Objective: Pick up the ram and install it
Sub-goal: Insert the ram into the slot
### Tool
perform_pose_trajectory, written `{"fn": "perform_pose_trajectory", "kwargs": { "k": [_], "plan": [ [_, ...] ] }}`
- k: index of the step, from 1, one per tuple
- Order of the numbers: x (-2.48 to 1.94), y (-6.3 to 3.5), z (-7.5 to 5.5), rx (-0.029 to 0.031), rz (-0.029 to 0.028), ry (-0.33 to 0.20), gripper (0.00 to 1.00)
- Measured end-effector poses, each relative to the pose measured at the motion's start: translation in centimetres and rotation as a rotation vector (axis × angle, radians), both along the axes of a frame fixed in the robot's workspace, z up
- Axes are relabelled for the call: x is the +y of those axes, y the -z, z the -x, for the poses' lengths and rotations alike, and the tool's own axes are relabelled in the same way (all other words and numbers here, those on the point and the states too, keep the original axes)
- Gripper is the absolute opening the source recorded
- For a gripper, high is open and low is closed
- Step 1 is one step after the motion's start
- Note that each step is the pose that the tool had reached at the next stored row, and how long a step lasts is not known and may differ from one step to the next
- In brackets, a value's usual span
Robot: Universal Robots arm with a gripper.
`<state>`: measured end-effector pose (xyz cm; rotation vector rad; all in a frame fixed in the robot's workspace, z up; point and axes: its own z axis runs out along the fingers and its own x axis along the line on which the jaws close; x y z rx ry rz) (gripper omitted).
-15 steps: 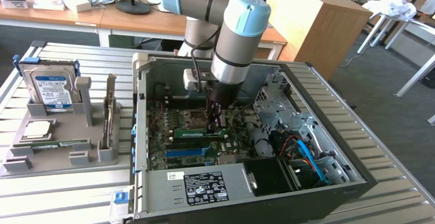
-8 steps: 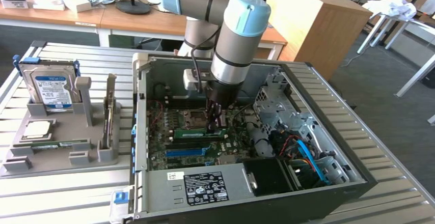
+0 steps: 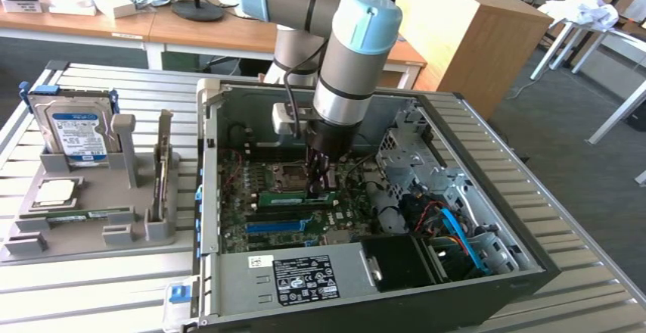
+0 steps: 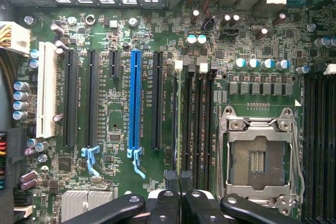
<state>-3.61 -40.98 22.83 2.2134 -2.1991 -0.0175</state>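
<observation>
Inside the open computer case [image 3: 525, 272], the gripper [image 3: 319, 185] stands closed on the ram [image 3: 295, 196], a long, narrow green board with a pale strip along its face. The stick lies level, low over the motherboard [image 4: 121, 35], beside the empty processor socket [image 4: 257, 156]. From the wrist view it appears edge-on, a thin line running out from between the black fingertips [image 4: 170, 176], in line with the dark memory slots [image 4: 197, 124]. Whether it sits in a slot cannot be told. Outside the case, at the exterior view's left, a grey tray [image 3: 91, 234] carries a hard drive [image 3: 76, 132] and a square silver chip [image 3: 53, 191].
</observation>
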Motion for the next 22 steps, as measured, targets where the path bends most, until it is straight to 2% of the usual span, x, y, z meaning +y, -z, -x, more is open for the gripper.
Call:
{"fn": "perform_pose_trajectory", "kwargs": {
  "k": [22],
  "plan": [
    [0.0, 0.49, 0.0, 0.0001, 0.0001, -0.003, 0.12]
  ]
}}
